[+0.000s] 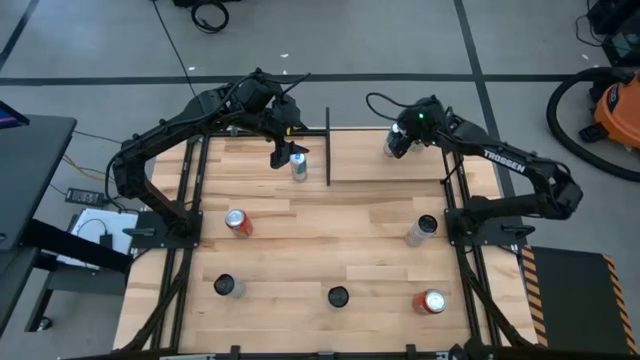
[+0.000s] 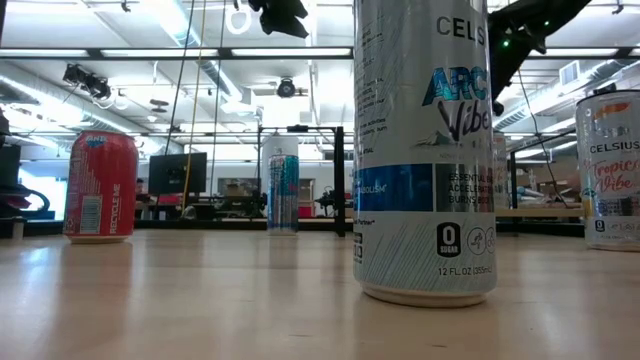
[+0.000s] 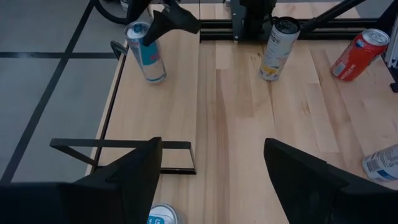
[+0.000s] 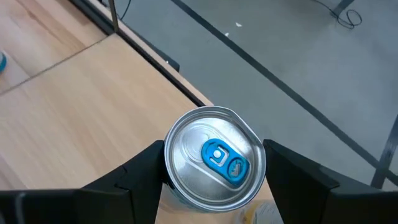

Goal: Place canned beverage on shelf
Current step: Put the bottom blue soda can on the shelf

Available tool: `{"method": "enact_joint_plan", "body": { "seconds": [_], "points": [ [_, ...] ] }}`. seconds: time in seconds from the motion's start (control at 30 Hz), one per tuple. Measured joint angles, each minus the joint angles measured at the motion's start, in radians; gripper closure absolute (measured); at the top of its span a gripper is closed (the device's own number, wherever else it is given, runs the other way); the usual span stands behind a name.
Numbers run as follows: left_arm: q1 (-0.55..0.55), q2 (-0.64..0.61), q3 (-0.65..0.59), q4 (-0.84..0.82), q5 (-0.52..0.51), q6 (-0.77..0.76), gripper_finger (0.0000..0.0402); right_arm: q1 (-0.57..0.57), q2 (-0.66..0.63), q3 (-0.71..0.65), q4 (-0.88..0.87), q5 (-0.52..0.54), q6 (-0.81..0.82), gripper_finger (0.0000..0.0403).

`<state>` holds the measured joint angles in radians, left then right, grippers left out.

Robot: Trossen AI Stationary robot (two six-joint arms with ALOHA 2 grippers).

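Silver can (image 4: pixel 214 165), blue tab (image 4: pixel 221 156)

A planked wooden surface (image 1: pixel 330 250) carries the pale shelf (image 1: pixel 390 158) at its far right. Just left of the shelf stands a blue-and-silver can (image 1: pixel 298 166); a silver can (image 1: pixel 392 146) stands on the shelf's far edge; five more cans stand or lie nearer the front.

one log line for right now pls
left tool: open above can | right tool: around silver can on shelf | six cans on table
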<state>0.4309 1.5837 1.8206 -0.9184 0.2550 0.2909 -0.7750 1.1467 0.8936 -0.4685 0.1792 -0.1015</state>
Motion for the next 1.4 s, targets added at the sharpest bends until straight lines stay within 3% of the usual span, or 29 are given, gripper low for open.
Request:
{"method": "enact_joint_plan", "body": {
  "seconds": [0.47, 0.8, 0.97, 1.4],
  "points": [
    [0.0, 0.0, 0.0, 0.0, 0.0, 0.006, 0.0118, 0.002, 0.076, 0.002, 0.071, 0.017, -0.052, 0.0151],
    [0.0, 0.0, 0.0, 0.0, 0.0, 0.007, 0.0118, 0.0, 0.077, 0.0, 0.073, 0.084, -0.052, 0.015],
    [0.0, 0.0, 0.0, 0.0, 0.0, 0.006, 0.0118, -0.004, 0.078, 0.0, 0.079, 0.041, -0.044, 0.0131],
    [0.0, 0.0, 0.0, 0.0, 0.0, 0.001, 0.0118, -0.033, 0.078, 0.0, 0.072, 0.056, -0.025, 0.0099]
  ]
}}
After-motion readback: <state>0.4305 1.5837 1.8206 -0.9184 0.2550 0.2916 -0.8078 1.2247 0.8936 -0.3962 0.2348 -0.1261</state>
